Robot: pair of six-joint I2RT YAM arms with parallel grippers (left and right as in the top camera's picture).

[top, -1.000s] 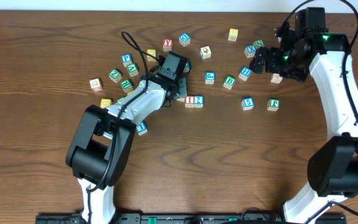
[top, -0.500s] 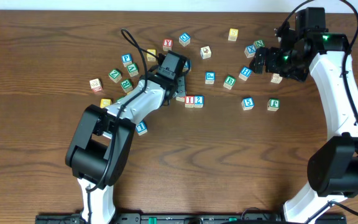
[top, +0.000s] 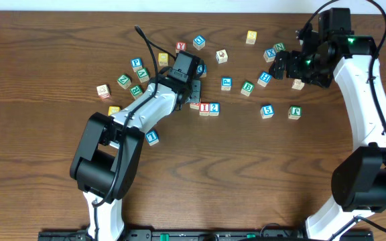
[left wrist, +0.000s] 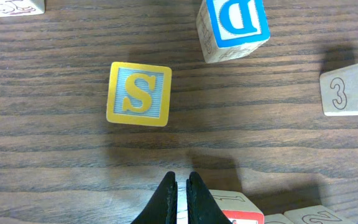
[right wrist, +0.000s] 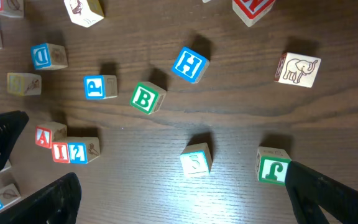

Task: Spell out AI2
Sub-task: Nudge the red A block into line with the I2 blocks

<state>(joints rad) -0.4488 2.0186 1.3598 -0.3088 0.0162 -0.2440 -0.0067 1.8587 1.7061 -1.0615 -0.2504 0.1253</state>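
The brown wooden table (top: 39, 47) fills the overhead view, with lettered wooden cubes scattered across its far half. The left arm (top: 146, 110) stretches diagonally from its base toward the middle of the scatter. The right arm (top: 360, 100) rises along the right edge and bends over the far-right cluster of cubes. The left gripper (left wrist: 180, 186) has its two black fingers drawn almost together with only a thin slit between them and nothing pinched, its tips pointing toward the yellow S block (left wrist: 139, 94), which lies apart from them. The right gripper (right wrist: 182, 177) is spread wide with nothing in it, and it hangs above the table over several cubes. The I block (top: 204, 108) and the 2 block (top: 214, 108) sit touching side by side near the table's centre, just beside the left gripper. The red A block (right wrist: 47, 135) lies just beside the I, set a little off their line rather than squarely in the row. Other cubes lie loose around them: a blue D block (left wrist: 234, 28), a green B block (right wrist: 146, 98), a blue H block (right wrist: 189, 65), an elephant block (right wrist: 298, 68) and a green J block (right wrist: 272, 167).
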